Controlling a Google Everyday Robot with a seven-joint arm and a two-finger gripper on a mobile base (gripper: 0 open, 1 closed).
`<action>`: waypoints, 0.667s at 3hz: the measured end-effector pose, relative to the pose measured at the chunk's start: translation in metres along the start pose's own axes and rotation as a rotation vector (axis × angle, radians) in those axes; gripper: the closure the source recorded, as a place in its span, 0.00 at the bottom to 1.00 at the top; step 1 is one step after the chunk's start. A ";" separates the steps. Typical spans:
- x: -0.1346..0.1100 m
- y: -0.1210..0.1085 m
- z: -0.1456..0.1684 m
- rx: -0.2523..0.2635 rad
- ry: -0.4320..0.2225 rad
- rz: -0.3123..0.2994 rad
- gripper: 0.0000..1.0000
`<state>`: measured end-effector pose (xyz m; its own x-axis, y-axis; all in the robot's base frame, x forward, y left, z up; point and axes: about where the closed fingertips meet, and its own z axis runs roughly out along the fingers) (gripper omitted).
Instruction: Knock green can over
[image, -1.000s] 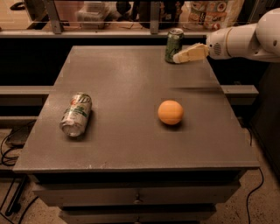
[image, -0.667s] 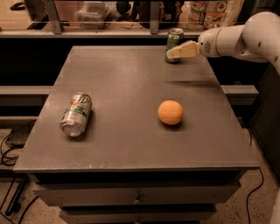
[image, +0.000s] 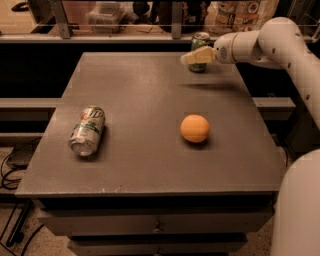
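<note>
At the upper right of the frame, your gripper (image: 185, 58) hangs low over the far edge of the grey table (image: 145, 85). It reaches in from the right on the white arm (image: 265, 42), its pale tip pointing left. You cannot tell from here whether the claw is released or clenched. The green can (image: 201, 41) stands upright just behind the gripper at the table's far edge. The claw crosses in front of its middle, so only the silver top and a strip of the base show; whether they touch is not clear. Near the middle of the frame, an orange (image: 195, 128) sits well apart from the can. At the left, a silver-white can (image: 87, 131) lies on its side.
</note>
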<state>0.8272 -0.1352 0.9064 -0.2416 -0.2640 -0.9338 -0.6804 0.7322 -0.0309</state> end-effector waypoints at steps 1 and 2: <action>-0.005 -0.001 0.022 -0.011 0.001 0.000 0.26; -0.013 -0.001 0.030 -0.017 -0.017 -0.005 0.49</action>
<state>0.8517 -0.1132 0.9081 -0.2260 -0.2570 -0.9396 -0.6936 0.7197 -0.0300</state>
